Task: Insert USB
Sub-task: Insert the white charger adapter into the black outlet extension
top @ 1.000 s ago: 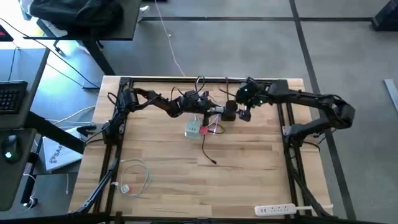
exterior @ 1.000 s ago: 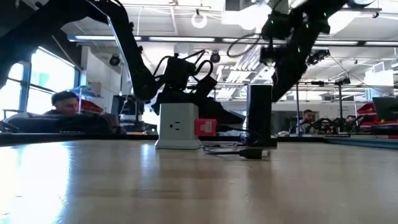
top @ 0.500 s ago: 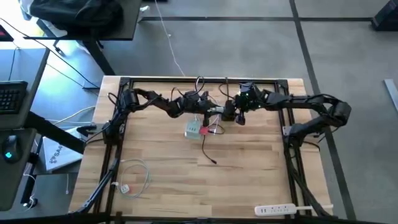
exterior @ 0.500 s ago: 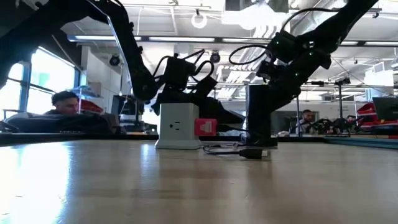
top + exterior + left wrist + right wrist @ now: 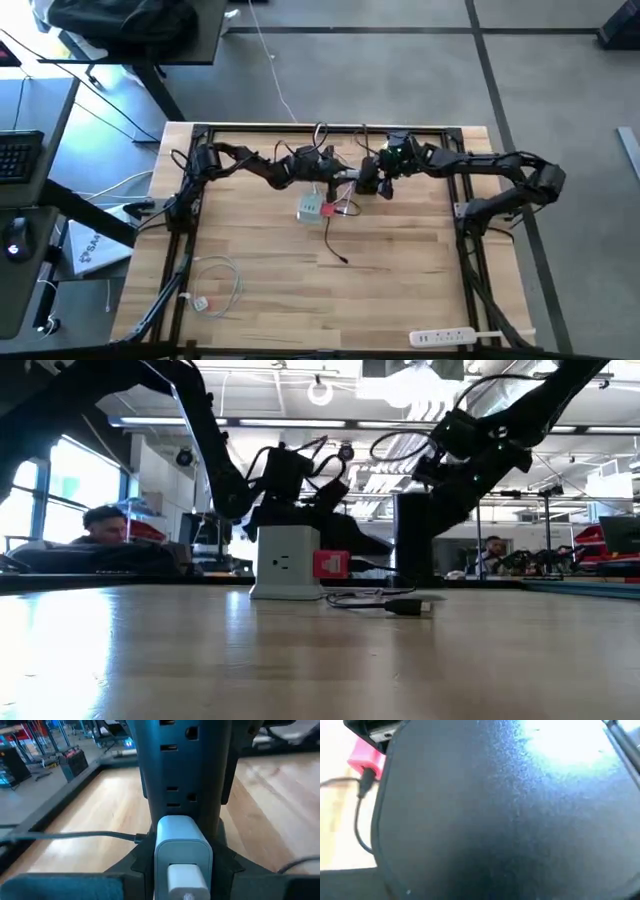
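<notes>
Sitting against the side of the white charger cube (image 5: pixel 286 561), the red-pink USB (image 5: pixel 331 565) is at the table's middle, slightly toward the far edge; in the high view the USB (image 5: pixel 326 209) shows just right of the cube (image 5: pixel 309 208). Its thin black cable (image 5: pixel 331 240) runs toward the near side of the wooden table (image 5: pixel 400 280) and ends loose on the boards; low view shows the cable (image 5: pixel 385 601) lying flat right of the cube.

Left gripper (image 5: pixel 322 178) is just behind the cube, arm reaching in from the table's left side. Left wrist view shows the white cube (image 5: pixel 180 842) between the two dark fingers (image 5: pixel 142 862), so the fingers are closed narrow onto it.

Right gripper (image 5: pixel 368 182) is down near the table right of the USB, close to the left gripper, arm coming from the right side. Right wrist view is mostly blocked by a dark surface (image 5: pixel 510 815), with the USB (image 5: pixel 366 762) and a bit of cable at the edge. Cannot tell the right fingers' spread.

Farther out: coiled white cable (image 5: pixel 215 280) near the front-left corner, white power strip (image 5: pixel 442 337) at the front-right edge. Low view: a person (image 5: pixel 105 525) seated behind at left, another person (image 5: pixel 492 552) far back at right.
</notes>
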### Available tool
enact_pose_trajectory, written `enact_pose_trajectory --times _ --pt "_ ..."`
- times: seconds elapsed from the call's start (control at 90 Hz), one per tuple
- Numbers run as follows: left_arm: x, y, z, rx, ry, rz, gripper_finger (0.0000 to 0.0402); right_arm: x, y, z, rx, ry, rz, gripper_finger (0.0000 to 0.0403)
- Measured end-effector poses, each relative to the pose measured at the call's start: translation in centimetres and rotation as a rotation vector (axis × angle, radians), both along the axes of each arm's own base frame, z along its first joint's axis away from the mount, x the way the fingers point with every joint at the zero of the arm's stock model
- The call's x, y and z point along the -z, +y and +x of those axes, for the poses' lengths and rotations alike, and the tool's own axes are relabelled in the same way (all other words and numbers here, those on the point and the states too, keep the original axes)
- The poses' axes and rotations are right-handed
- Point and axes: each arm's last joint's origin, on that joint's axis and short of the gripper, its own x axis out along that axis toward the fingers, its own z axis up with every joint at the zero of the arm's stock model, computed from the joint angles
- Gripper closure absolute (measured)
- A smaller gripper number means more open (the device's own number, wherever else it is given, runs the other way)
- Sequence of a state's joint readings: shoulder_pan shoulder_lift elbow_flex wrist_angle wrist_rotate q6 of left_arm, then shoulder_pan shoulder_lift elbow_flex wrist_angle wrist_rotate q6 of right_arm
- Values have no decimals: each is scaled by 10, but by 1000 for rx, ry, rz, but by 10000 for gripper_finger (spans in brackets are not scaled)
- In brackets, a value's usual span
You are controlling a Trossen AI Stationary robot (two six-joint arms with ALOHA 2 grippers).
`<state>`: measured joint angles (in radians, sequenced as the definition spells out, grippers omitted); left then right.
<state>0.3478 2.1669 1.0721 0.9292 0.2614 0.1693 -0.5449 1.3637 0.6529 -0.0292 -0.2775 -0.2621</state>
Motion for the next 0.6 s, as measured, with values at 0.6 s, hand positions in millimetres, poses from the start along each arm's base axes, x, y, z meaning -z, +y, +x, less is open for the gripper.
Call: enact_pose_trajectory --times 0.6 --pt "-82 -8 -7 190 -497 -128 309 -98 33 -39 -93 -462 -136 178"
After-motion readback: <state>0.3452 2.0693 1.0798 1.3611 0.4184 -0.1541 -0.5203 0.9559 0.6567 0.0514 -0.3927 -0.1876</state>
